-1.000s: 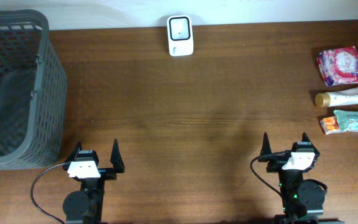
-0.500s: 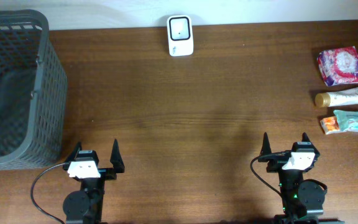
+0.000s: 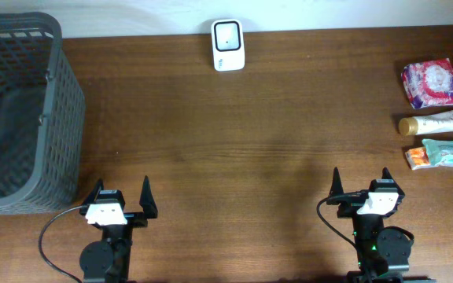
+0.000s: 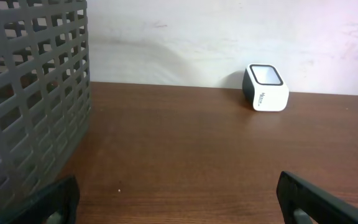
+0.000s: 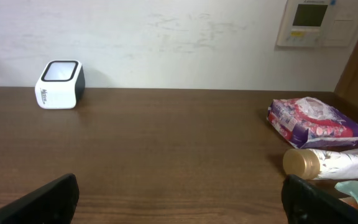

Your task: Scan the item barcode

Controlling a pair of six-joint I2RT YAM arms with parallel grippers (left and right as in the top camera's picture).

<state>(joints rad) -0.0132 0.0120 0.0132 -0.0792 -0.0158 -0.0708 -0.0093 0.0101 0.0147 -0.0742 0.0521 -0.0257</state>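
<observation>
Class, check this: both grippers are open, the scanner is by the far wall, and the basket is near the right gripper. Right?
No: the basket is near the left gripper, as the overhead view shows. It and the right gripper are open; the scanner is by the far wall.

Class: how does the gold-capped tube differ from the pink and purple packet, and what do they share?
The tube is long and slim; the packet is broad and puffy. The tube is pale with a gold cap; the packet is printed pink and purple. The tube lies nearer the front edge of the table, the packet nearer the wall. Both lie flat at the table's right side, untouched.
</observation>
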